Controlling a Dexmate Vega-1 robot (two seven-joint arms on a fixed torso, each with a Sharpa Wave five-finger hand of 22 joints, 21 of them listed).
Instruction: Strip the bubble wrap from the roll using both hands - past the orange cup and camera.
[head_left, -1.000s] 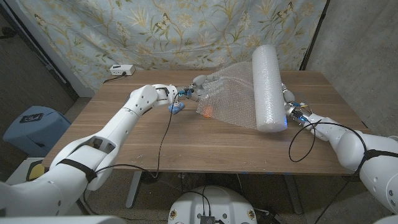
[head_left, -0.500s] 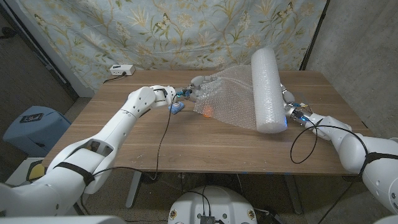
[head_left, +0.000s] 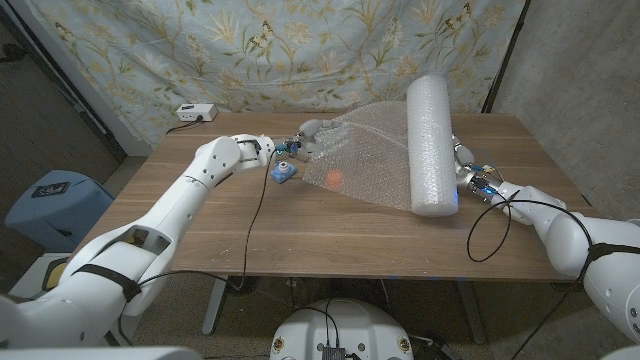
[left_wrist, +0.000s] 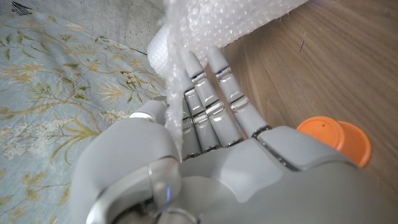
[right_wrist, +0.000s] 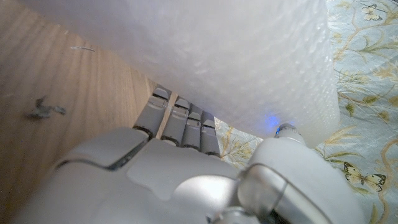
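Overhead, the roll (head_left: 431, 143) is held up above the worktop (head_left: 330, 230) by the right hand (head_left: 470, 172) at its near end, seemingly so the sheet can pay out. The bubble wrap (head_left: 360, 155) is stretched leftward from the roll by the left hand (head_left: 305, 139), over the orange cup (head_left: 334, 179), beside the camera (head_left: 283, 172).

From the left wrist, the sheet is seen pinched between thumb and fingers (left_wrist: 214, 99).

From the right wrist, fingers (right_wrist: 180, 124) are pressed under the roll, thumb alongside it; a closed grasp cannot be told.

Orange cup (head_left: 335, 179) blurred beneath the bubble wrap sheet (head_left: 365, 150); right hand (head_left: 466, 172) half behind the roll (head_left: 431, 142).
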